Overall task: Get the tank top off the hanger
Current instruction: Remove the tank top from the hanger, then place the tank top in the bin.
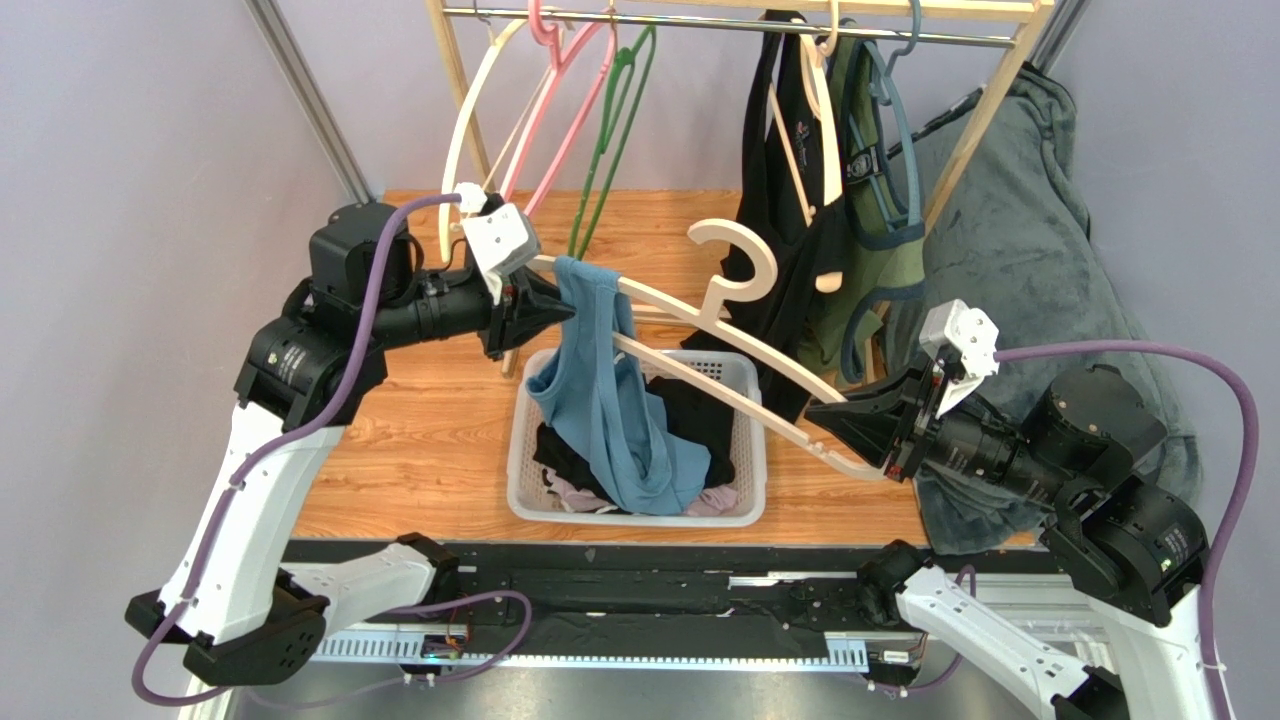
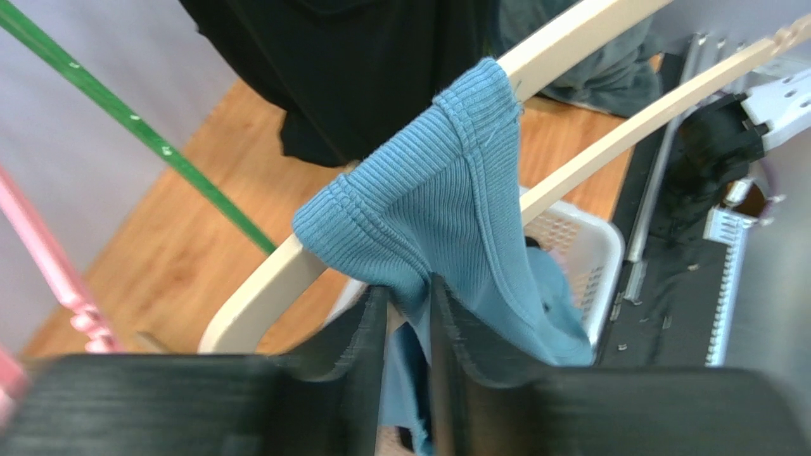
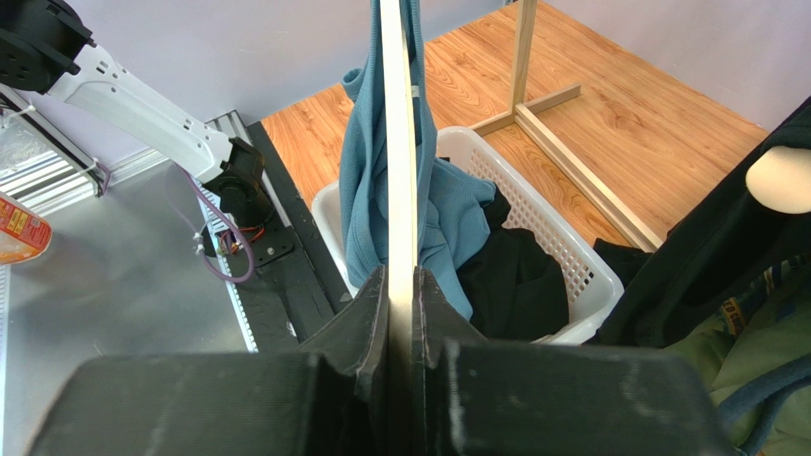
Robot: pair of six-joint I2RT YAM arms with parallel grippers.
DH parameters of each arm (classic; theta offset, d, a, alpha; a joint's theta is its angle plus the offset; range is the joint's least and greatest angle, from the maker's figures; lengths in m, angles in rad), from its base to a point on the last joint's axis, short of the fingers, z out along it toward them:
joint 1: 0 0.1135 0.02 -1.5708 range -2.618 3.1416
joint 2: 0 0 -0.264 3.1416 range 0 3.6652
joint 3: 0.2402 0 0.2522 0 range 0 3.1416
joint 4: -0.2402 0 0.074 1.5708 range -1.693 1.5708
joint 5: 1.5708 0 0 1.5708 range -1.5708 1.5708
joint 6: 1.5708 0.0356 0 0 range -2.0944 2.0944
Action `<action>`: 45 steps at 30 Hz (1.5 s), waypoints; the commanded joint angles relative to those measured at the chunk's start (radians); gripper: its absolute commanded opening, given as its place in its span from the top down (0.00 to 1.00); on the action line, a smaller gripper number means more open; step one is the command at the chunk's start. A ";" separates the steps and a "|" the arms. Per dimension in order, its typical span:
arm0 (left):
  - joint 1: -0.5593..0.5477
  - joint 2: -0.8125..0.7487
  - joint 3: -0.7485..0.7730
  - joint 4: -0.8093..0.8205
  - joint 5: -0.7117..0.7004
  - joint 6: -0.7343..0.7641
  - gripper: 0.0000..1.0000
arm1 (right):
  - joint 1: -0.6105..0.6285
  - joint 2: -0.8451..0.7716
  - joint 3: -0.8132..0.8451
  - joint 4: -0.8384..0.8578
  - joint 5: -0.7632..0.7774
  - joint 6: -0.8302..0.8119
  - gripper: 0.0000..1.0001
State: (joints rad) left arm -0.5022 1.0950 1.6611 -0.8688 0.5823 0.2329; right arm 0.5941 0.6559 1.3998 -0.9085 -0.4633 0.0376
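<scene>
L gripper (image 1: 556, 309), above basket's (image 1: 522, 450) left rim, pinches blue tank top (image 1: 601, 390) strap; R gripper (image 1: 836, 426), right of basket, clamped on cream hanger (image 1: 769, 258); top drapes into basket.

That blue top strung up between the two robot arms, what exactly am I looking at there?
The tank top is a blue ribbed knit, soft and limp. One strap is looped over the end of the cream hanger, and the left gripper pinches the fabric just below it. The rest hangs crumpled, its lower part lying in the white basket on dark clothes. The right gripper clamps the hanger's other end.
</scene>
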 commanded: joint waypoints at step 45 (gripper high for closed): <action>-0.065 -0.003 -0.021 0.004 -0.133 0.048 1.00 | -0.002 0.100 0.297 -0.231 0.462 0.195 1.00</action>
State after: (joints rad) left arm -0.5194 1.0935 1.7447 -0.9154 0.4206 0.2413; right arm 0.5941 0.6125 1.7306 -1.2591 -0.0971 0.1207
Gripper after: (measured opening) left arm 0.008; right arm 0.071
